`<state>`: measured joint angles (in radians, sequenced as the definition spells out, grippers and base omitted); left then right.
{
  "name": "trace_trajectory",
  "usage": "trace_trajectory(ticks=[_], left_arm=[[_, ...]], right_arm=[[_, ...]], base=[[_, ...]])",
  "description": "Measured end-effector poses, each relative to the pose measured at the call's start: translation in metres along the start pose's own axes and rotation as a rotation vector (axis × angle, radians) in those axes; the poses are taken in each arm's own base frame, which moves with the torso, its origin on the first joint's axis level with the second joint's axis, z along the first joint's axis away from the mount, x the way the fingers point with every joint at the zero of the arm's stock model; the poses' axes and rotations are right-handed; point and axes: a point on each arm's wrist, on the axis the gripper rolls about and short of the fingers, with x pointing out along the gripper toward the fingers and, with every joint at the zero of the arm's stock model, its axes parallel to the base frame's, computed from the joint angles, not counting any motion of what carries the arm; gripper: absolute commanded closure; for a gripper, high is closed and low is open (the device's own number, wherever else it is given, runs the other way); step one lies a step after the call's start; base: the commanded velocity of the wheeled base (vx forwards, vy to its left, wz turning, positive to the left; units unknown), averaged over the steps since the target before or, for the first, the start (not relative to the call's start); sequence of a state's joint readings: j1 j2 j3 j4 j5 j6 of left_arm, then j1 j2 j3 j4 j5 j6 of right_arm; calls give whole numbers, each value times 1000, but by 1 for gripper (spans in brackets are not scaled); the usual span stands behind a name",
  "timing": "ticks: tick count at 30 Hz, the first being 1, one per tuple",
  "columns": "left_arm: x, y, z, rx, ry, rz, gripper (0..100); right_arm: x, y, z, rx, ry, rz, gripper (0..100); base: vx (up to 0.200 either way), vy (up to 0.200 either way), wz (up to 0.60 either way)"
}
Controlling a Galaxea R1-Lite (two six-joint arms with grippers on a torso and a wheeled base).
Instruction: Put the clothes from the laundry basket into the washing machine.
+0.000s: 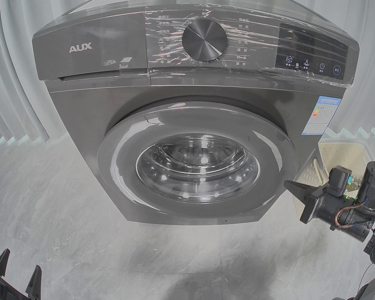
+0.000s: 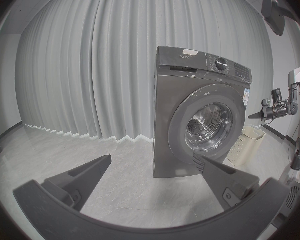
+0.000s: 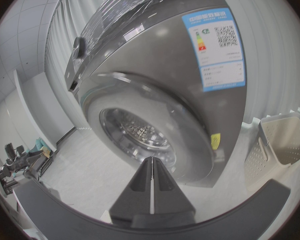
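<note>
Beside the washing machine (image 1: 91, 109), door (image 1: 198, 163) shut, stands the laundry basket (image 1: 350, 153).

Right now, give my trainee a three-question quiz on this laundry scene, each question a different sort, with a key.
1. True or false: the round glass door of the grey metal washing machine stands open.
2. The cream perforated plastic laundry basket stands at the machine's: A) robot's-left side, B) robot's-right side, C) top?
3. Fill in: the black right gripper, near the door's rim, is ___.
Key: 1 false; 2 B; 3 shut.
</note>
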<state>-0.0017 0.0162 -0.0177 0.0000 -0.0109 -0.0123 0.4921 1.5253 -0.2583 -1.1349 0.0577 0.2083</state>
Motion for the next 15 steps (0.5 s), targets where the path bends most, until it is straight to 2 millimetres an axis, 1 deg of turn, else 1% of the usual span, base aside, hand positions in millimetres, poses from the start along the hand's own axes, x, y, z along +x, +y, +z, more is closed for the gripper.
trace_trajectory(ticks=[1,5,7,10,15], left_arm=[[0,0,0,0,0,0,0],[0,0,0,-4,0,-1,0],[0,0,0,-6,0,-1,0],[0,0,0,-7,0,-1,0],[0,0,0,-9,0,-1,0]], right_arm=[[-2,2,-4,-1,15,10,100],[-9,9,-16,-6,68,49,100],[-11,12,-19,-7,82,64,100],[-12,14,-20,-7,81,76,100],[-7,16,-10,-4,39,80,100]], base=[[0,0,0],[200,0,0],[200,0,0],[200,0,0],[200,0,0]])
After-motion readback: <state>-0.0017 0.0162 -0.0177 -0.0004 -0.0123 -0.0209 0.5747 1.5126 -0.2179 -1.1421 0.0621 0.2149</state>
